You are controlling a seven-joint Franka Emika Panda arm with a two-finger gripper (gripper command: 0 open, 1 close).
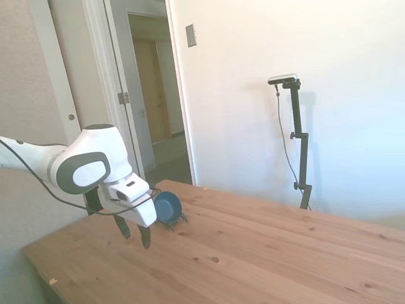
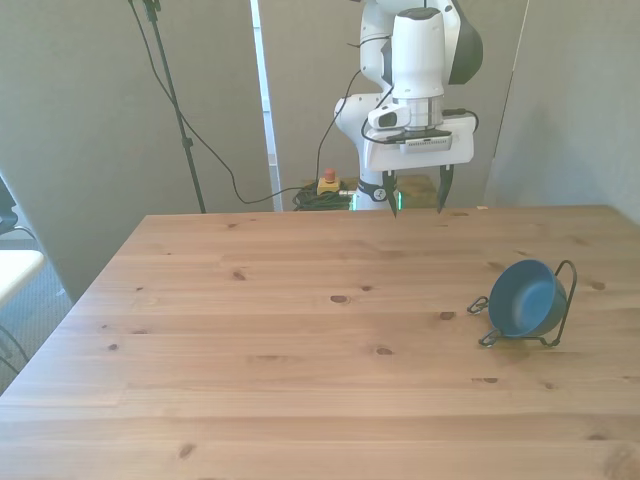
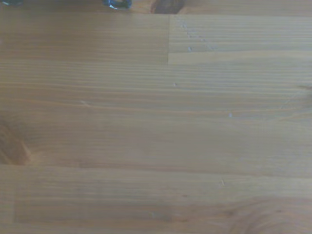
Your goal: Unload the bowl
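Tool [image 2: 416, 200] agape; bowl [image 2: 525, 300] on edge in rack [image 2: 562, 305], mouth toward front view's left

One dark blue bowl [image 2: 525, 299], standing on edge in rack. One thin dark wire rack [image 2: 556, 312] holding it. One wooden table [image 2: 300, 340]. One white robot arm [image 1: 76, 166]. One two-finger gripper [image 2: 417, 194]: two dark fingers counted, spread apart, nothing between. One red-topped button box [image 2: 327, 184] behind table. One doorway [image 1: 158, 95], one wall plate [image 1: 190, 35] beside it. Wrist view: table boards, rack's feet at top edge.
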